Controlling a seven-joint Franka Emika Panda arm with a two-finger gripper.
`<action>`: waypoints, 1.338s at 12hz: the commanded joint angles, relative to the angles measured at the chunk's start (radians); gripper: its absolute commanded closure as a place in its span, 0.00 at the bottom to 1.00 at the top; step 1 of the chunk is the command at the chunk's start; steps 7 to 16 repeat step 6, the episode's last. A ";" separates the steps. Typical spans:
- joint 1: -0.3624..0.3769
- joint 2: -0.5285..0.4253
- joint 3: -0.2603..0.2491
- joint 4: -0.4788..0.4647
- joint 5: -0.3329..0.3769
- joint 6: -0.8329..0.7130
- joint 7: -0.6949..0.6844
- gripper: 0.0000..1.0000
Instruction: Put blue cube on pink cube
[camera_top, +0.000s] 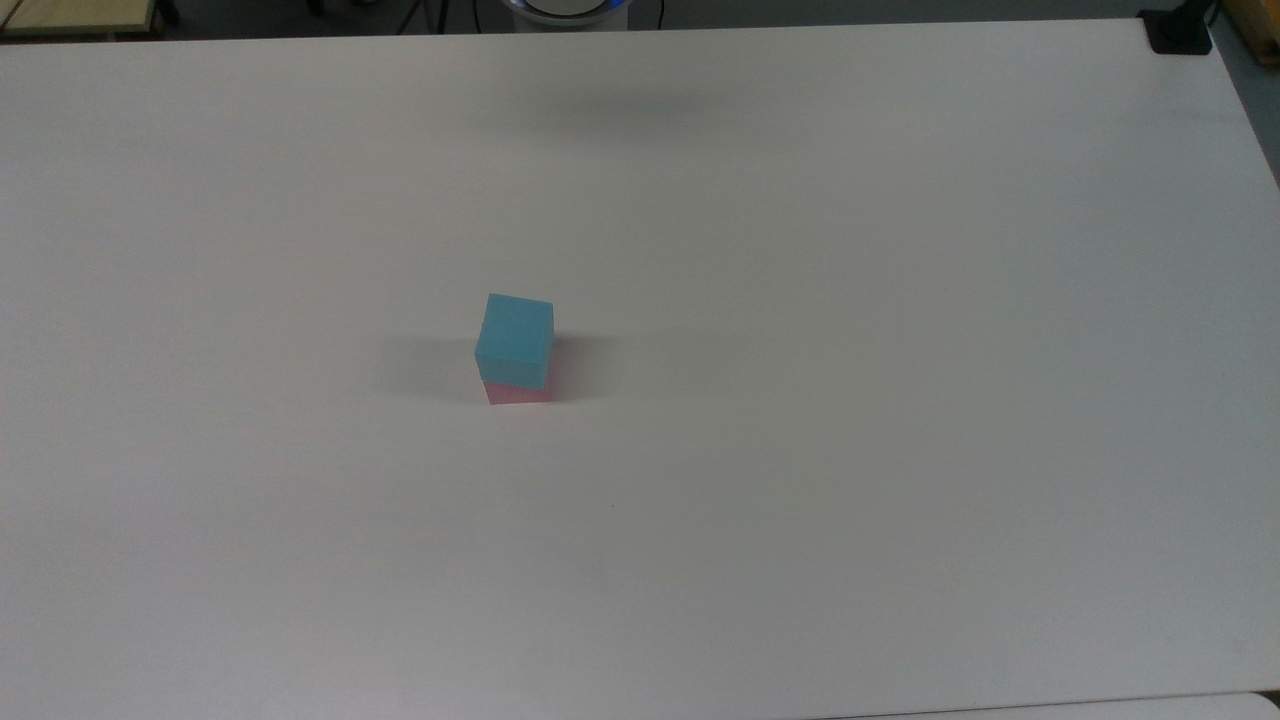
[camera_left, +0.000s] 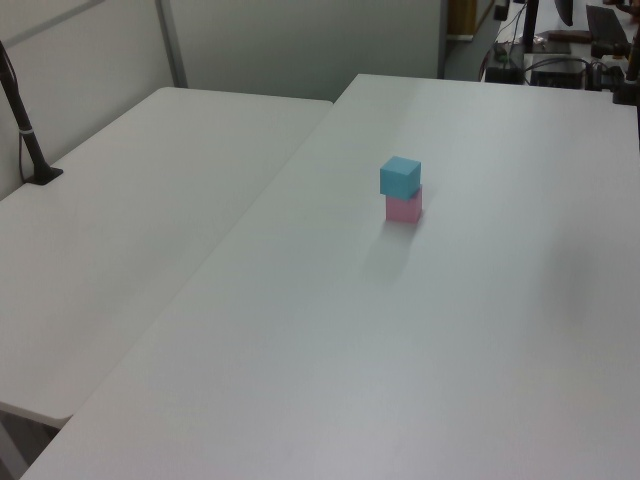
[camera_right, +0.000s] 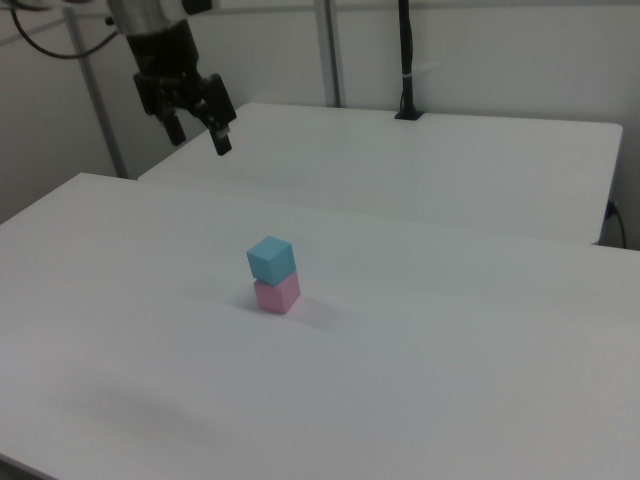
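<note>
1. Near the middle of the top view, a little left of centre, the blue cube sits squarely on the pink cube; just a thin strip of pink shows beneath the blue faces.
2. Both cubes stand upright as a two-block stack on the white counter, with a faint shadow falling to the top view's left of the stack.
3. Seen in the left view, the blue cube lies in the upper centre-right of the frame, directly atop the pink cube, and is turned slightly so its corners do not line up exactly with those below.
4. Seen in the right view, the blue cube rests on the pink cube just left of the frame's middle, again a touch rotated against it.
5. At the upper left of the right view, the black pincer hangs from the arm, high above the counter and well apart from the stack, touching nothing.
6. Its two fingers point downward with a clear gap between them: the pincer is released and grasps nothing.
7. A second white table stands behind the counter in the right view, with a black post rising from its far edge.
8. At the left edge of the left view, a black post stands on the neighbouring table.
</note>
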 joint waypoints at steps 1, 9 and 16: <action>0.016 -0.018 -0.013 -0.086 0.008 0.092 -0.036 0.00; 0.011 -0.006 -0.013 -0.086 0.012 0.095 -0.029 0.00; 0.011 -0.006 -0.013 -0.086 0.012 0.095 -0.029 0.00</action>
